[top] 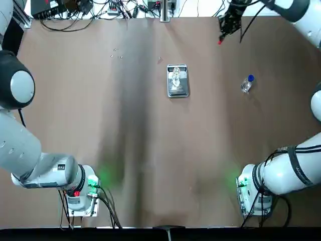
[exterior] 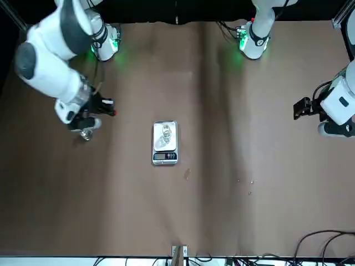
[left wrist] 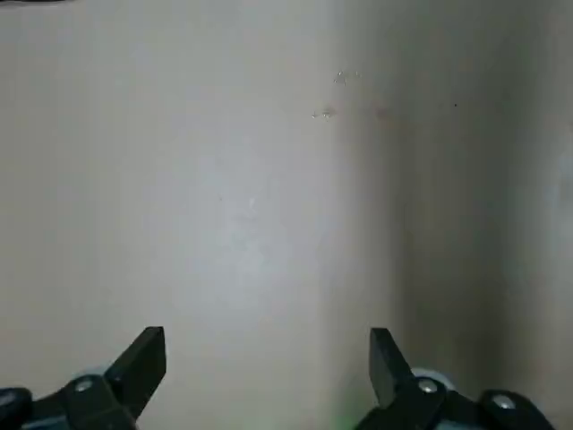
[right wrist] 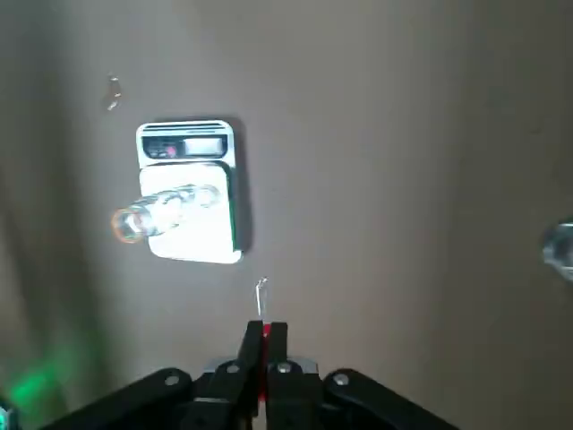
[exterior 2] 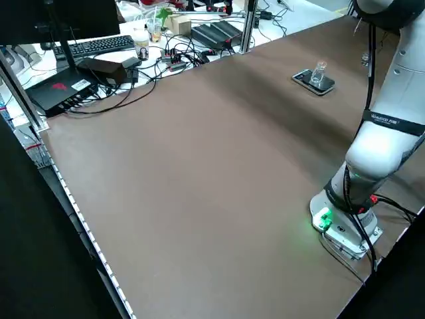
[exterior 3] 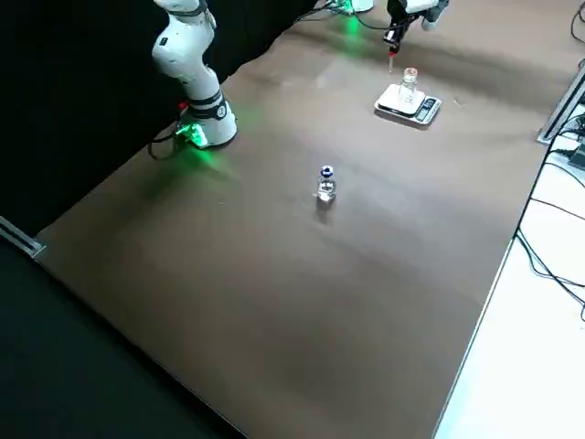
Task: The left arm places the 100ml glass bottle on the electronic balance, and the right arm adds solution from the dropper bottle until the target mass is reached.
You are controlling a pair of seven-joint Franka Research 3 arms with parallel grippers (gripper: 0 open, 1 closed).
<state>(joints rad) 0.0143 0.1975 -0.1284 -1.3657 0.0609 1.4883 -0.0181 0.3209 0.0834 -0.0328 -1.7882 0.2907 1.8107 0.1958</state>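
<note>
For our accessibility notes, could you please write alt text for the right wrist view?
The right gripper holds a red dropper bulb with its clear tip pointing toward an electronic balance, on which a clear glass bottle stands.

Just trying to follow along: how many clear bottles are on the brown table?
2: one on the electronic balance; the blue-collared one stands apart, toward the robot's right. The right gripper, raised above the table, holds a dropper.
</note>
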